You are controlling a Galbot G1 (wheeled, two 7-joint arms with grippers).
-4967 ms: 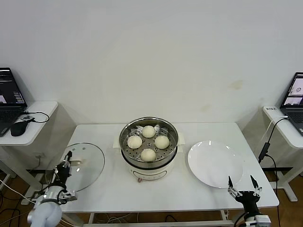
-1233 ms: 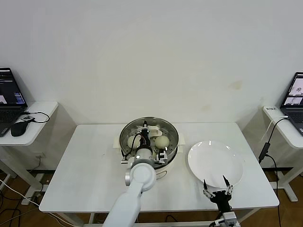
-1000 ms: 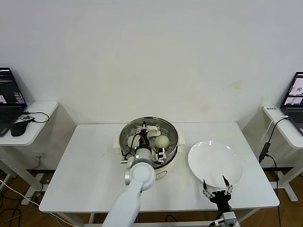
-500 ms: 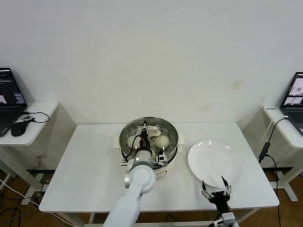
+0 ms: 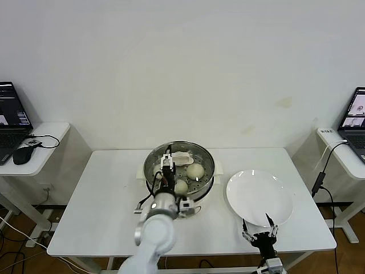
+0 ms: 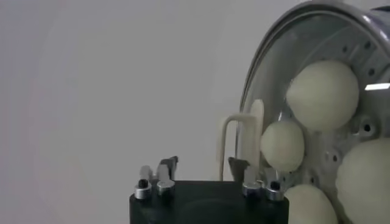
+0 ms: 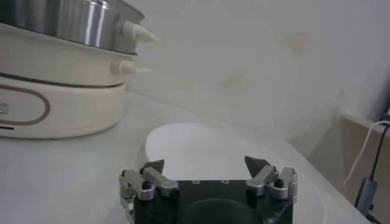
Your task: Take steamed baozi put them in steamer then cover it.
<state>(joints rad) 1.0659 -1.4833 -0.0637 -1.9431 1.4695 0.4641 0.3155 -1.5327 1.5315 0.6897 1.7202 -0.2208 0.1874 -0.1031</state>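
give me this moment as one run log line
buns in steamer | lid on | left gripper open by handle | right gripper open, idle

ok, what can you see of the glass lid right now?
The lid is a round clear glass disc with a metal rim and a cream-white oblong handle at its centre. It sits flat on the steamer, closing it, and the baozi show through the glass. The left end effector is over its left part, open, with the handle close to one finger. Whether they touch cannot be told.
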